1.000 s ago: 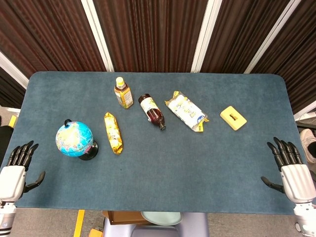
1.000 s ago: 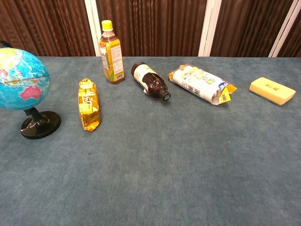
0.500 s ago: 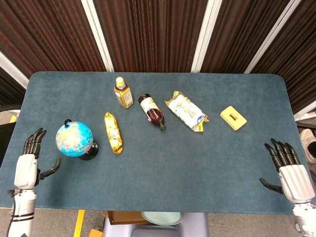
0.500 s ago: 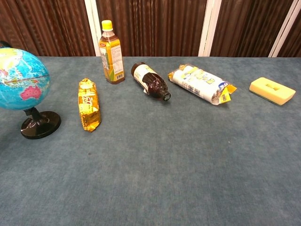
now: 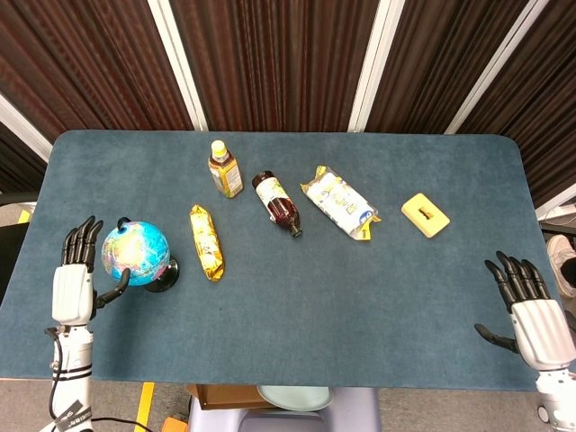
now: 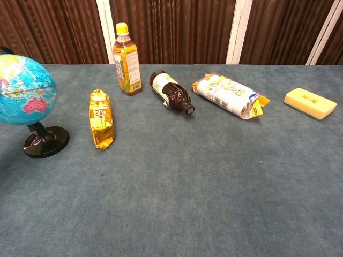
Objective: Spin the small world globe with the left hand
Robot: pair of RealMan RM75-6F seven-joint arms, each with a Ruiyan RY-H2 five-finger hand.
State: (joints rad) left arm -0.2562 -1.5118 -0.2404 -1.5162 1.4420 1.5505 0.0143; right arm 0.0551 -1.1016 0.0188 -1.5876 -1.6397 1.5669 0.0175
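Note:
The small world globe stands on its black base at the table's left side, and it shows at the left edge of the chest view as globe. My left hand is just left of it with its fingers spread and pointing away from me. Its thumb reaches up to the globe's lower left side; I cannot tell if it touches. My right hand hovers open at the table's front right corner, holding nothing. Neither hand shows in the chest view.
Right of the globe lies a yellow snack packet. Behind it stands an upright tea bottle, then a dark bottle on its side, a white-and-yellow packet and a yellow sponge. The blue table spans both views.
My left hand has moved forward and rightward from the table's front left corner to beside the globe. The right hand has barely shifted.

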